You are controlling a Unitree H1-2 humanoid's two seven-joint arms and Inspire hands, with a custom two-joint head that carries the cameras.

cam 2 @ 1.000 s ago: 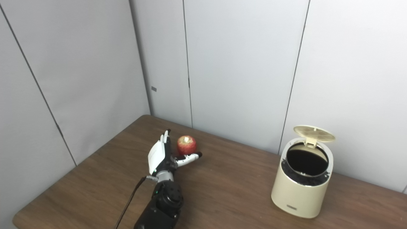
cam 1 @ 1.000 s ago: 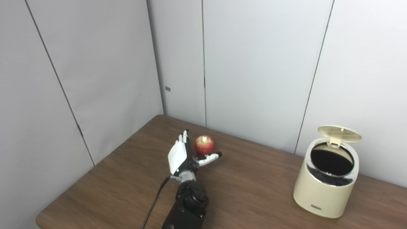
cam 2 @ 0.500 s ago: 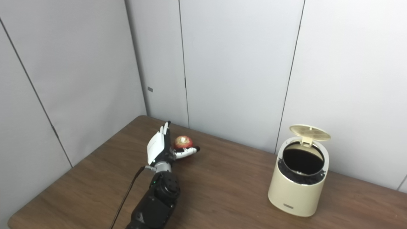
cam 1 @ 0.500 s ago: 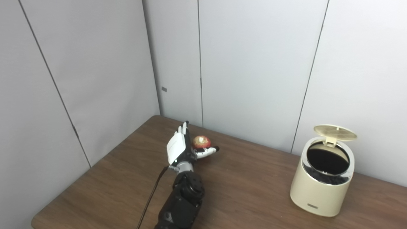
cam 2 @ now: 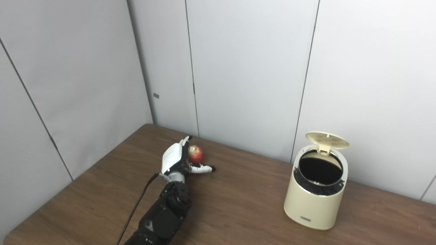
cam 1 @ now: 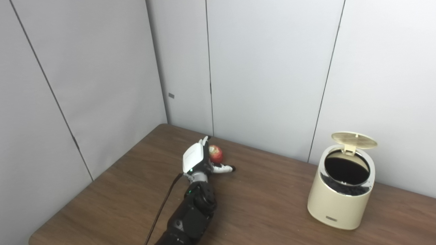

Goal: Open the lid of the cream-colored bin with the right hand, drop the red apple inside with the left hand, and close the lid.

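Note:
A red apple (cam 1: pixel 217 154) rests on the brown table (cam 1: pixel 265 204) near its far left corner. My left hand (cam 1: pixel 196 159) is open right against the apple's left side. Its fingers point away from me and hide part of the fruit. The thumb sticks out to the right, low over the table in front of the apple. The cream-colored bin (cam 1: pixel 337 204) stands at the right with its round lid (cam 1: pixel 354 140) flipped up at the back, showing a dark inside. My right hand is out of view.
Grey wall panels run close behind the table on the far and left sides. A black cable (cam 1: pixel 163 207) trails along my left forearm. Bare wood lies between the apple and the bin.
The camera has shifted a little. My left hand has pushed forward and in against the apple, now covering part of it, and the thumb has dropped lower. The bin lid stays up.

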